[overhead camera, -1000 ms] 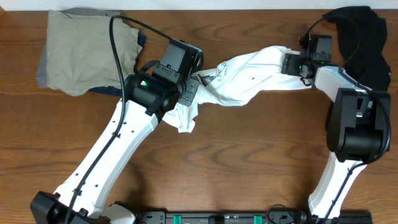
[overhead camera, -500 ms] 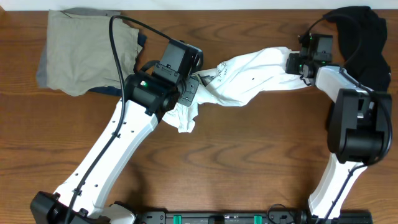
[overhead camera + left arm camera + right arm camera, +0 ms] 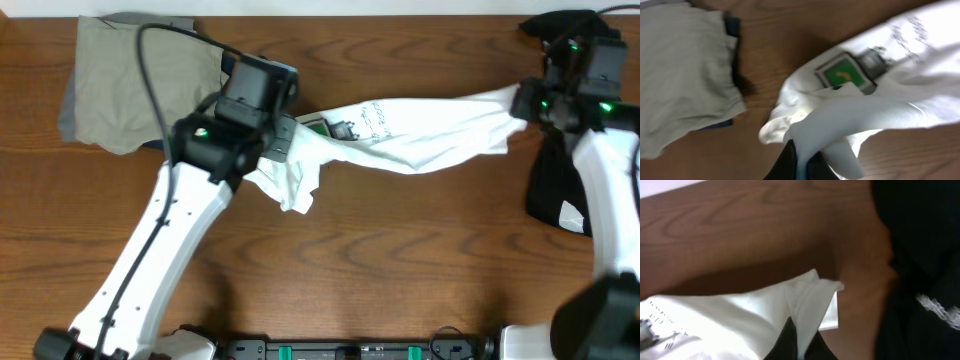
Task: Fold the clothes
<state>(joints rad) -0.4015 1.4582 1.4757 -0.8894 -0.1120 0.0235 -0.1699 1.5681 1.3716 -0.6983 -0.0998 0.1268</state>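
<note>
T-shirt (image 3: 420, 135) spans the tabletop (image 3: 400, 270) as one long band, axis running left to right, with the left claw (image 3: 285, 142) clamped on one end and the right claw (image 3: 524, 102) clamped on the other.

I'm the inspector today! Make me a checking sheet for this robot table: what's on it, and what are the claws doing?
Surface: brown wooden table.
Job's things: white T-shirt, unfolded, stretched between both grippers; green square print facing up.
Clutter: khaki garment far left, something dark blue under it; black garment far right.
Grippers: left gripper shut on the T-shirt's bunched end; right gripper shut on the other end.
Cables: black cable arching over the left arm, above the khaki garment.
Surroundings: white strip past the table's far edge; nothing else seen.
</note>
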